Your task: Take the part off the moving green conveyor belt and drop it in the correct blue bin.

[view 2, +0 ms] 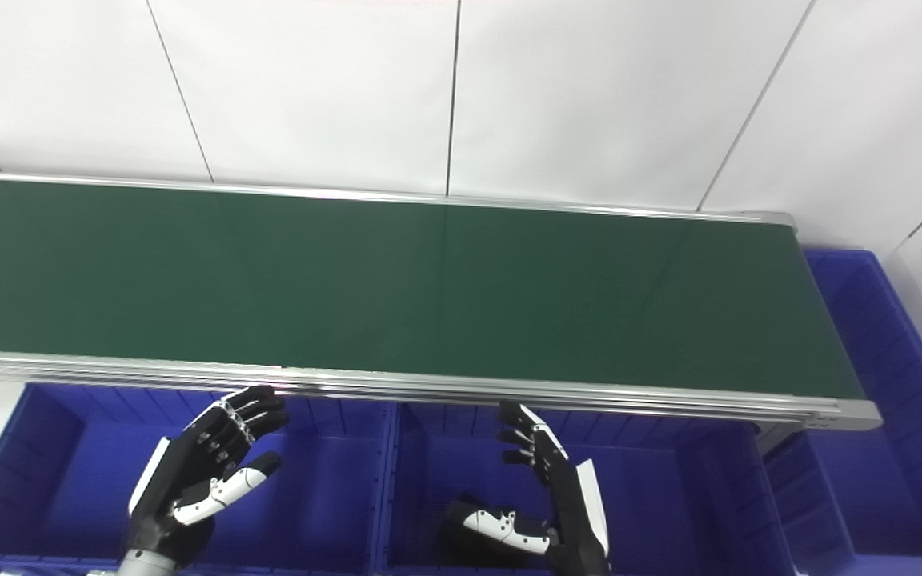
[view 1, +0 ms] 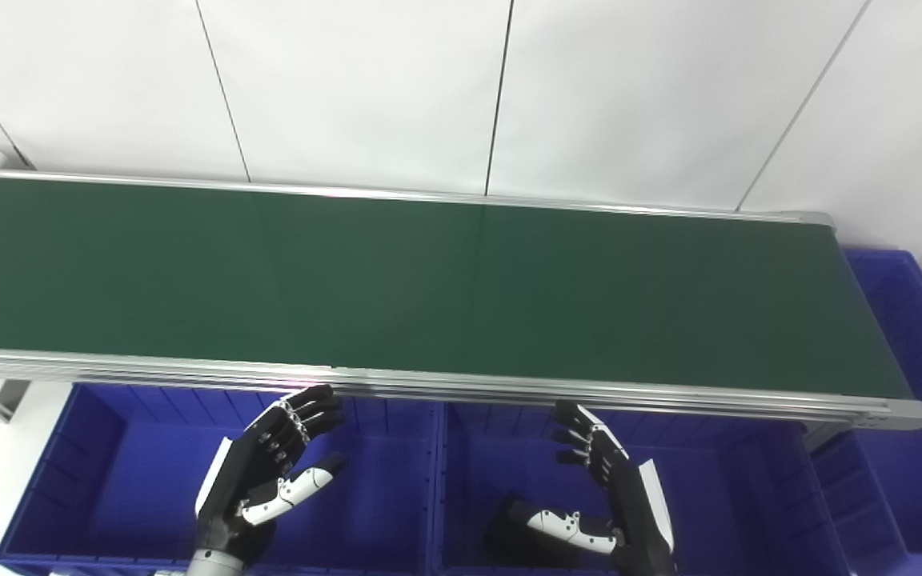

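The green conveyor belt (view 1: 429,280) runs across the view, and no part shows on it. My left hand (view 1: 269,472) is open and empty, fingers spread, over the left blue bin (view 1: 109,480) just below the belt's near rail. My right hand (view 1: 609,488) is open and empty over the middle blue bin (view 1: 749,496). A dark object (view 1: 509,528) lies on that bin's floor under my right thumb; I cannot tell what it is.
A third blue bin (view 1: 917,360) stands past the belt's right end. The aluminium near rail (view 1: 509,388) runs just above both hands. A white panelled wall (view 1: 461,80) stands behind the belt.
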{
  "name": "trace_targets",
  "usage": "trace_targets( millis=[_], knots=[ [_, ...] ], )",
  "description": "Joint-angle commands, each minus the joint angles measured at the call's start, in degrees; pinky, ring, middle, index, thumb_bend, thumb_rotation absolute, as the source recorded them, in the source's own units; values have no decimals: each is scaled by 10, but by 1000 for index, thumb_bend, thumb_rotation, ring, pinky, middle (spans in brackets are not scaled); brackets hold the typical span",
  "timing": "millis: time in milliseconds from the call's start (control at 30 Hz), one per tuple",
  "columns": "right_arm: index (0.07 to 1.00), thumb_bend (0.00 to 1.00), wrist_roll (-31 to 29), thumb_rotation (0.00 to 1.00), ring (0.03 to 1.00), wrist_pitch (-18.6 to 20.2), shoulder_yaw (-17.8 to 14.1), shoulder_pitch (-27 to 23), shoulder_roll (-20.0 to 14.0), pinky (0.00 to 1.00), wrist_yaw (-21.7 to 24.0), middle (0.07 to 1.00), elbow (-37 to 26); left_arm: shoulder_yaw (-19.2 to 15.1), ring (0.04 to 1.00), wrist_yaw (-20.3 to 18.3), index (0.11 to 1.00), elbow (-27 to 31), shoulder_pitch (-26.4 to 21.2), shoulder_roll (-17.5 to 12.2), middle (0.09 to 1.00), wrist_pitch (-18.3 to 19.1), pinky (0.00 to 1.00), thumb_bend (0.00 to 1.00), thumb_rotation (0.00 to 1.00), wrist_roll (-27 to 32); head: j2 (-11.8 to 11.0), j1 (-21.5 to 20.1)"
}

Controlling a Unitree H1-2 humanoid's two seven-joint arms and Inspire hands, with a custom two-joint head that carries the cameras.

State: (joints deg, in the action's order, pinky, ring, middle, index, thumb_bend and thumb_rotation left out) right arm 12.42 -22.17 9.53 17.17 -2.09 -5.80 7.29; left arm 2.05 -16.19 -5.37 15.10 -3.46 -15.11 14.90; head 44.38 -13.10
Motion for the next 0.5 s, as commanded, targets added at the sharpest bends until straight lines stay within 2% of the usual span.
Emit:
trace_targets(
  millis=[0, 200, 300, 467],
  knots=[
    [830, 685, 6, 80, 762, -32, -4, -2, 4, 667, -9, 815, -7, 0, 751, -3, 731, 8, -4, -4, 738, -11, 828, 640, 0, -3, -5, 11],
    [856, 702, 1, 92, 790, -16, -4, 4, -2, 682, 7, 848, -14, 4, 749, -7, 739, 8, 0, 1, 751, -16, 819, 645, 0, 1, -12, 24],
    [860, 710, 3, 96, 789, -23, -3, 4, -4, 683, 8, 850, -12, 5, 747, -3, 740, 10, 1, 2, 749, -14, 814, 629, 0, -5, -13, 23],
    [849, 702, 4, 51, 788, -24, -2, 3, -6, 678, 9, 847, -14, 5, 755, -1, 742, 7, 1, 2, 752, -21, 829, 612, 0, -8, -13, 19]
  ],
)
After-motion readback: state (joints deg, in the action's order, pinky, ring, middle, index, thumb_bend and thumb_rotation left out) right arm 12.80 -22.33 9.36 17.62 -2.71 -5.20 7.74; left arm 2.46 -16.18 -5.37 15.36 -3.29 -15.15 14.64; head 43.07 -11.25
